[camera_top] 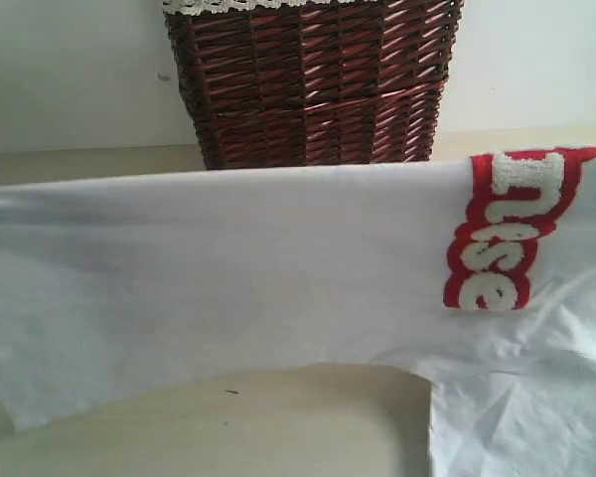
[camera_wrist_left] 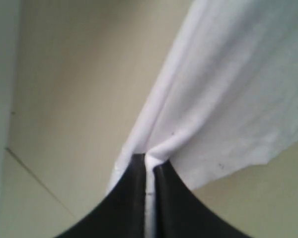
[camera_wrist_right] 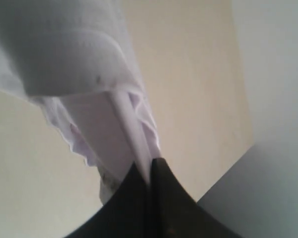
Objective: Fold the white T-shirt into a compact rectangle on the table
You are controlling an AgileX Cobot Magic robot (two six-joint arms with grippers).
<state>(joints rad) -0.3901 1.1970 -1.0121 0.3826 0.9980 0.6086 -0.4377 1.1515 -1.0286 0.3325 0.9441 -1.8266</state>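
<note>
The white T-shirt [camera_top: 238, 268] is stretched wide across the exterior view, lifted off the table [camera_top: 278, 427], with its red-outlined fuzzy letters [camera_top: 512, 229] at the right. Neither gripper shows in that view. In the left wrist view my left gripper [camera_wrist_left: 149, 166] is shut on a pinched fold of the white T-shirt [camera_wrist_left: 228, 89], which hangs away from the black fingers [camera_wrist_left: 134, 198]. In the right wrist view my right gripper [camera_wrist_right: 150, 171] is shut on a hem strip of the white T-shirt [camera_wrist_right: 64, 49], cloth bunching above the table [camera_wrist_right: 188, 89].
A dark brown wicker basket [camera_top: 313, 84] with white lace trim [camera_top: 238, 5] stands behind the shirt against the pale wall. Bare beige table shows in front, below the shirt's lower edge.
</note>
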